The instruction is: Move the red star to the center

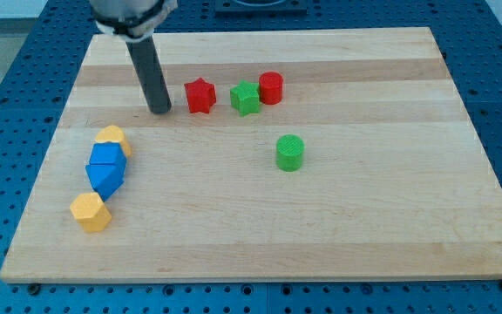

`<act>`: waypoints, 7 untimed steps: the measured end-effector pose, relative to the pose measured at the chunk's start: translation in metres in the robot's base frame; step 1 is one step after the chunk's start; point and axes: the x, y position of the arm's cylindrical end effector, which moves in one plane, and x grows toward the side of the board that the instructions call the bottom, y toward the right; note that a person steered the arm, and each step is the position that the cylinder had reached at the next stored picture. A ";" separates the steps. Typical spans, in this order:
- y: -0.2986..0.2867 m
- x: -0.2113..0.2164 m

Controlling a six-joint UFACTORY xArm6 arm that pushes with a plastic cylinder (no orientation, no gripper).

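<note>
The red star (200,95) lies on the wooden board (364,218) in the upper middle, left of the board's centre. My tip (159,111) rests on the board just to the view's left of the red star, a small gap apart. To the star's right sit a green star (245,98) and a red cylinder (271,88), close together. A green cylinder (290,152) stands lower, near the board's middle.
At the view's left, a column of blocks runs down: a yellow block (111,139), a blue block (106,157), another blue block (105,178) and a yellow block (90,212). The board lies on a blue perforated table.
</note>
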 end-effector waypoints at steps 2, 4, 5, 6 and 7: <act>0.036 -0.012; 0.096 0.056; 0.112 0.063; 0.112 0.063; 0.095 0.057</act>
